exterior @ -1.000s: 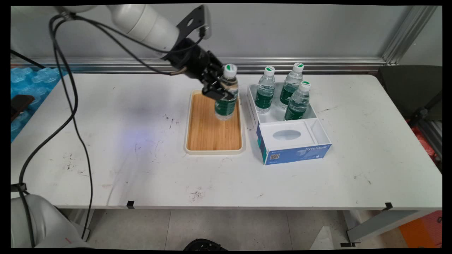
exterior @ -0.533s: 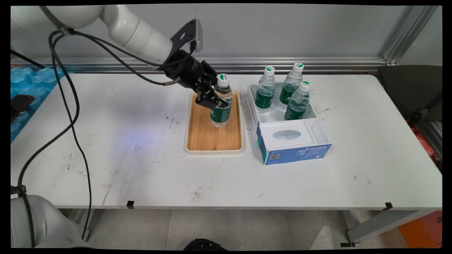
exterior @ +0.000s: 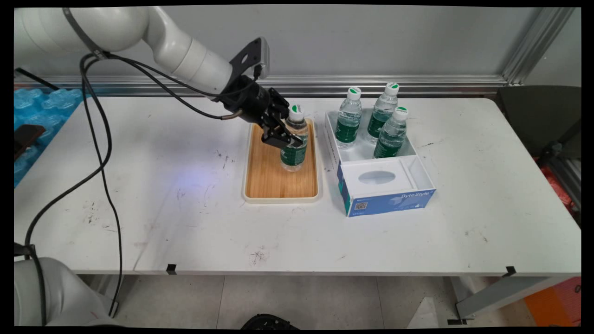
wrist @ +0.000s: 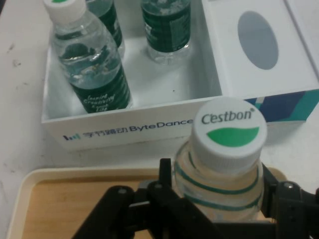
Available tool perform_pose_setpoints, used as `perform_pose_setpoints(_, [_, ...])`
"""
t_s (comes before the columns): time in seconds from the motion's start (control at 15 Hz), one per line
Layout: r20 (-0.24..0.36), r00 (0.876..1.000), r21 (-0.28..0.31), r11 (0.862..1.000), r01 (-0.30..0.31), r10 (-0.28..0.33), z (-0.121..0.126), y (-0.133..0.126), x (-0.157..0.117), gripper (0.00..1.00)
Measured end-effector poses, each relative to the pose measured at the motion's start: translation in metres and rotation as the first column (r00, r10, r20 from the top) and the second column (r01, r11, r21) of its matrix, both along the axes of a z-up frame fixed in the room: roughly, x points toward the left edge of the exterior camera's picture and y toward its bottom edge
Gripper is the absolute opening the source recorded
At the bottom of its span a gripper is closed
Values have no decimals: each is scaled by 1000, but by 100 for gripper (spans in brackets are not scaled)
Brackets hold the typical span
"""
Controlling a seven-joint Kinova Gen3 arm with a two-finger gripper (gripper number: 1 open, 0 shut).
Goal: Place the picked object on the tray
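Hand view, nearest the lens: the tool (wrist: 219, 199) is clamped on the neck and shoulder of a Cestbon water bottle (wrist: 227, 159), white cap with a green mark uppermost, above the wooden tray (wrist: 65, 199). Main view shows the tool (exterior: 290, 134) gripping that bottle (exterior: 294, 146) upright, its base at or just above the tray (exterior: 278, 181) near the far right part. A second ago the bottle hung higher over the tray's far end; since then it has come down and slightly nearer, so it now looks set down or almost so, though contact cannot be told. Just beyond, right of the tray on the desk (exterior: 185, 222), the ByteDance box (exterior: 387, 199) holds three more bottles (exterior: 348, 120) in its far compartment.
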State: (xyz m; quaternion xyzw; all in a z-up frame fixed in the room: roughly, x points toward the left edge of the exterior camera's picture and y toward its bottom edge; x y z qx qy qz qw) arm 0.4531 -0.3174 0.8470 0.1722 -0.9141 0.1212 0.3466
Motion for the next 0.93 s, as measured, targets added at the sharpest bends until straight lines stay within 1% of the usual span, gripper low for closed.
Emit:
perform_pose_setpoints(0.47, [-17, 999, -4, 1000, 29, -29, -19, -8, -5, 0])
perform_pose_setpoints(0.93, [-30, 998, -9, 999, 50, -50, -29, -14, -9, 0])
